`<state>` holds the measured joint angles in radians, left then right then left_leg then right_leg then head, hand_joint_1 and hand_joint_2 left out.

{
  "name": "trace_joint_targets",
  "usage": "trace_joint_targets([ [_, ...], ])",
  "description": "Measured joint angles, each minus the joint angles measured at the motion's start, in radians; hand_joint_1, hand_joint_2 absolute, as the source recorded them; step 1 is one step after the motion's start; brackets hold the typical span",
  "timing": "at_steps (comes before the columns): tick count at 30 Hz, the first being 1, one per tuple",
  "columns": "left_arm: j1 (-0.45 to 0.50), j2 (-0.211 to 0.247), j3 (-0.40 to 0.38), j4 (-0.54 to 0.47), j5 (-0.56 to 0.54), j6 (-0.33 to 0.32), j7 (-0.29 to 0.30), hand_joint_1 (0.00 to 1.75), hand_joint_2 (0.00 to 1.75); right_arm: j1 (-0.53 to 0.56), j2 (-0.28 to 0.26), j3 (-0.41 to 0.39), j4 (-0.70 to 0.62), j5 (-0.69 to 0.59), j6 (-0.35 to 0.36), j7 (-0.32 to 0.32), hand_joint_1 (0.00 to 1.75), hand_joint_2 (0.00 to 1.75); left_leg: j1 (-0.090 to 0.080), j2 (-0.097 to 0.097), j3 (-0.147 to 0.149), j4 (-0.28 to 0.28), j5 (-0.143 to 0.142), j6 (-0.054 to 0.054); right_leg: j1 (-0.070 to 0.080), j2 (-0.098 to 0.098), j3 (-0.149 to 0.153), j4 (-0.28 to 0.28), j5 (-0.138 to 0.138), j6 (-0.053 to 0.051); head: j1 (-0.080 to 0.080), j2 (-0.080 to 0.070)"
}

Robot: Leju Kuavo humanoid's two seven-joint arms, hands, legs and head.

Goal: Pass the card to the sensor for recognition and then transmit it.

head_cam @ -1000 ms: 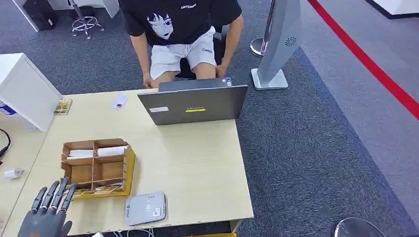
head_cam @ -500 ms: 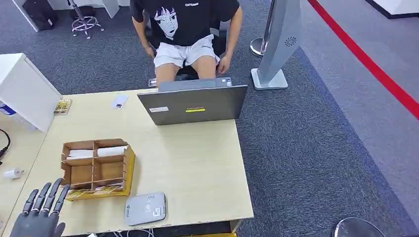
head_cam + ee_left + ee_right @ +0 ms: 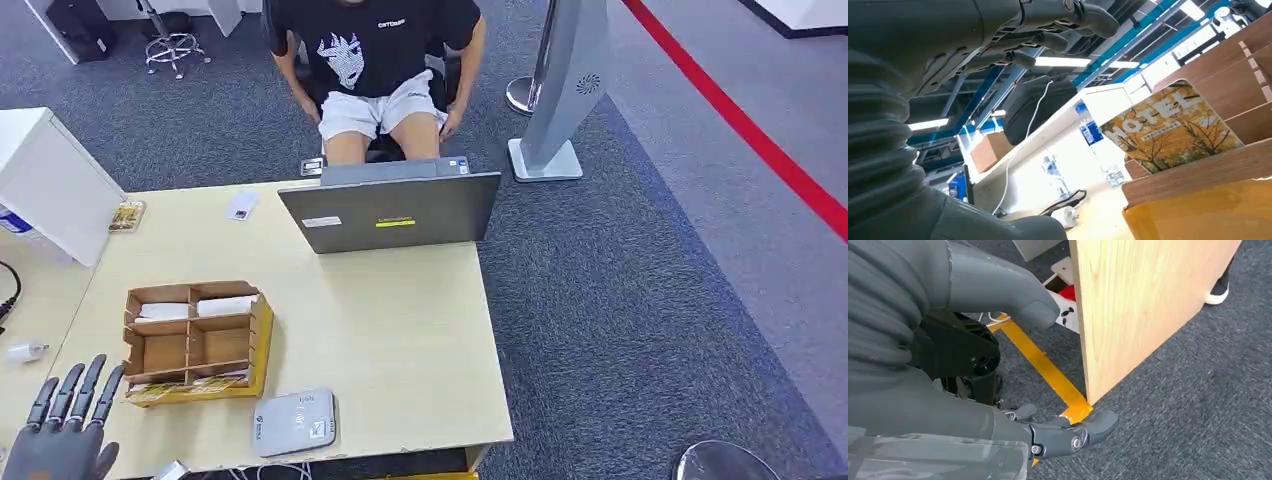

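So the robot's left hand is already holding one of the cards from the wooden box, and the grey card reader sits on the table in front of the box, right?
Not quite. The left hand holds nothing: in the head view its fingers are spread, beside the wooden box. The left wrist view shows a card sitting in the box. The grey card reader does sit on the table in front of the box.

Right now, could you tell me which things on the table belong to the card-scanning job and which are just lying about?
Job: autumn-leaf hotel card; wooden compartment box; flat grey card sensor; left robot hand.
Lying about: grey laptop; small white card; white plug.
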<state>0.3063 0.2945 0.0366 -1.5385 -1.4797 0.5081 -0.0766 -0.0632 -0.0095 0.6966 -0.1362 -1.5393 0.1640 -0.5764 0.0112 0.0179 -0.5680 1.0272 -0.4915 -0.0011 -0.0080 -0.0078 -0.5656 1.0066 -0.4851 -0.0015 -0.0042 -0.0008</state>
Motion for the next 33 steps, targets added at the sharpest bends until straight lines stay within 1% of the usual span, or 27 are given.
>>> trace_joint_targets([
  [6, -0.019, -0.021, 0.007, 0.023, -0.001, 0.008, -0.024, 0.0, 1.75, 0.0, 0.0, 0.008, 0.0, -0.002, -0.001, 0.0, 0.0, 1.75, 0.0, 0.0, 0.0, 0.0, 0.0, 0.0, 0.0, 0.0, 0.0, 0.0, 0.0, 0.0, 0.0, 0.0],
  [25, -0.055, -0.058, 0.002, 0.05, -0.004, 0.015, -0.032, 0.0, 1.75, 0.0, 0.0, 0.014, 0.0, -0.001, 0.002, 0.001, 0.0, 1.75, 0.0, 0.0, 0.0, 0.0, 0.0, 0.0, 0.0, 0.0, 0.0, 0.0, 0.0, 0.0, 0.0, 0.0],
  [30, -0.078, -0.066, -0.03, 0.058, -0.005, 0.014, -0.021, 0.0, 1.75, -0.001, 0.0, 0.019, 0.0, -0.002, 0.002, 0.001, 0.0, 1.75, 0.0, 0.0, 0.0, 0.0, 0.0, 0.0, 0.0, 0.0, 0.0, 0.0, 0.0, 0.0, 0.0, 0.0],
  [33, -0.085, -0.065, -0.041, 0.062, -0.004, 0.014, -0.002, 0.0, 1.75, -0.001, 0.0, 0.021, 0.0, -0.008, 0.002, 0.001, 0.0, 1.75, 0.0, 0.0, 0.0, 0.0, 0.0, 0.0, 0.0, 0.0, 0.0, 0.0, 0.0, 0.0, 0.0, 0.0],
])
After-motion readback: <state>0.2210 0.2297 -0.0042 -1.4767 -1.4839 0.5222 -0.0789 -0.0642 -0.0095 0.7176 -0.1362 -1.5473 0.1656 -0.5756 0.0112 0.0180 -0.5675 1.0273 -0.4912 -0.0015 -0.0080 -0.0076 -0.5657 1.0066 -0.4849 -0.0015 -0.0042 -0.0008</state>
